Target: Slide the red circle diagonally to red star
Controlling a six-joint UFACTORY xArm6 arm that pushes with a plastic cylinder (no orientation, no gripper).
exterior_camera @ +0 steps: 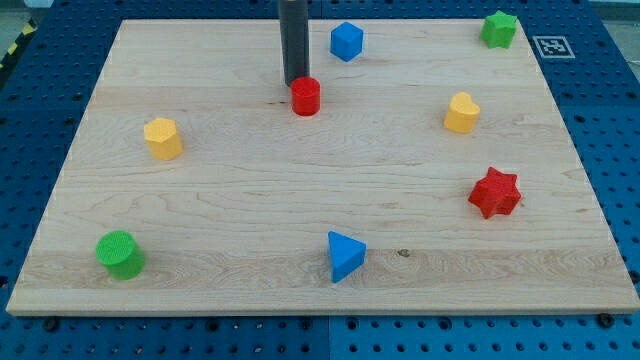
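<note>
The red circle [306, 96] is a short red cylinder near the top middle of the wooden board. The red star [495, 193] lies at the right side, lower than the circle and far to its right. My tip [295, 82] is the lower end of the dark rod that comes down from the view's top. It stands just up and left of the red circle, touching or nearly touching its upper left edge.
A blue block [346, 41] sits up and right of the circle. A yellow heart [461, 112] lies between circle and star, above the star. A green star [498, 29] is top right, a yellow hexagon [163, 138] left, a green circle [120, 253] bottom left, a blue triangle [345, 255] bottom middle.
</note>
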